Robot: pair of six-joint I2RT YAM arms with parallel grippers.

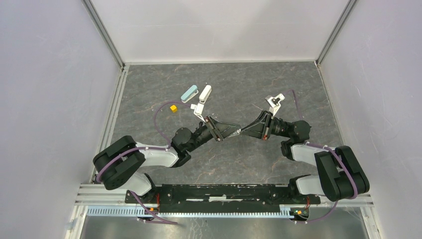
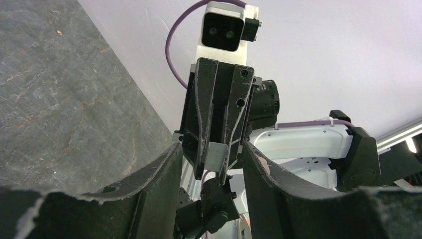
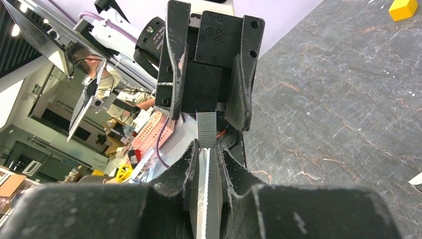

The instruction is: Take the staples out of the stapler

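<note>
My right gripper (image 1: 245,131) (image 3: 207,148) is shut on a short ridged grey metal strip, the staples (image 3: 207,128), and holds it above the table's middle. The strip's free end sticks out past the fingertips. My left gripper (image 1: 237,131) (image 2: 211,149) faces it tip to tip and is open. Its fingers (image 2: 159,184) stand on either side of the strip's end (image 2: 217,155) without touching it. The stubby stapler does not show in any view.
A teal oblong stapler (image 1: 189,93) and a longer all-white stapler (image 1: 205,92) lie side by side at the back left. A small yellow cube (image 1: 173,108) (image 3: 403,9) sits near them. White walls enclose the dark stone-patterned table (image 1: 234,84).
</note>
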